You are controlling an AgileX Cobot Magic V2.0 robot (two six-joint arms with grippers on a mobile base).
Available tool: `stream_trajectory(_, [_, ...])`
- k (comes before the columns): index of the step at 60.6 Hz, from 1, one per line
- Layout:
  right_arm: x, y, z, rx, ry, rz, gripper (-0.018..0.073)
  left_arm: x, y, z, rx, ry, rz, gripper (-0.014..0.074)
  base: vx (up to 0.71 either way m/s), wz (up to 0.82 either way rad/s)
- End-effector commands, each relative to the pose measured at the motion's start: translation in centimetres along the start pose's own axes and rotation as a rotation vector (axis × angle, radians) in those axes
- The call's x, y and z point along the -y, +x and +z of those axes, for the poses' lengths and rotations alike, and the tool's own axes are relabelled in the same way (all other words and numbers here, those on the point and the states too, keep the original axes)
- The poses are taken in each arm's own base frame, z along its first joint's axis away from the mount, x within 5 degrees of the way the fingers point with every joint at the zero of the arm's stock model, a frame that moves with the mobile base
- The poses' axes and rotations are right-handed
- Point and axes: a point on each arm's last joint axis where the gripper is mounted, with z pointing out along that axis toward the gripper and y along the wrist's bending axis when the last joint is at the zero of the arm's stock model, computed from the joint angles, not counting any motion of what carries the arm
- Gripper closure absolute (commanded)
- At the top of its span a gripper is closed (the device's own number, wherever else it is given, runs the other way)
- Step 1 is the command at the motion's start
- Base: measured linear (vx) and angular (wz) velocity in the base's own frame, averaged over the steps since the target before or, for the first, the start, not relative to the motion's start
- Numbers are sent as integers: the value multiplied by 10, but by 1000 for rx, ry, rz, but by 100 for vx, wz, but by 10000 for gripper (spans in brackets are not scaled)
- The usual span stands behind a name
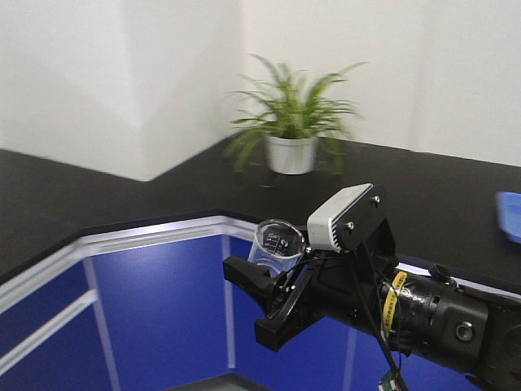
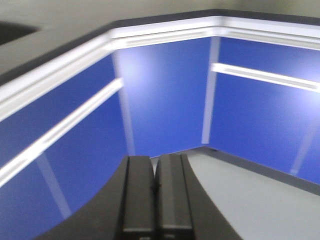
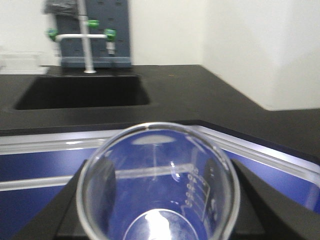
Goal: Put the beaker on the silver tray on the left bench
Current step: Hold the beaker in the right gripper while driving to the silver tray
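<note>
The beaker (image 1: pixel 278 242) is a small clear glass with white printed marks. It is held tilted in the air in front of the blue cabinets, above worktop height. My right gripper (image 1: pixel 273 262) is shut on it, with one black finger on each side. The right wrist view looks straight into the beaker's round rim (image 3: pixel 157 185), with the fingers (image 3: pixel 62 212) flanking it. My left gripper (image 2: pixel 155 161) is shut with nothing between its pads, pointing at the cabinet corner. The black worktop of the left bench (image 1: pixel 73 204) runs along the left. The silver tray is out of view.
A potted plant (image 1: pixel 291 122) stands on the worktop in the corner. A blue tray (image 1: pixel 510 216) shows at the right edge. The right wrist view shows a black sink (image 3: pixel 80 92) with a white tap (image 3: pixel 86 42). Blue cabinet fronts (image 1: pixel 163 309) lie below the worktops.
</note>
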Motion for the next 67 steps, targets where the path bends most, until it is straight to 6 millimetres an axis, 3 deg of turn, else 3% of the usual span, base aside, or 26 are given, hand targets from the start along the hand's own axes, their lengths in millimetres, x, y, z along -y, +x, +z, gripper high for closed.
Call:
stream_trajectory(1, [-4,-26,-7,106,-25,-4,515,0,-2,1,68,0,-8,595,-1,85])
stream_trajectory(67, [-4,-26,-7,106,-25,-4,515,0,-2,1,68,0,-8,595,12,85])
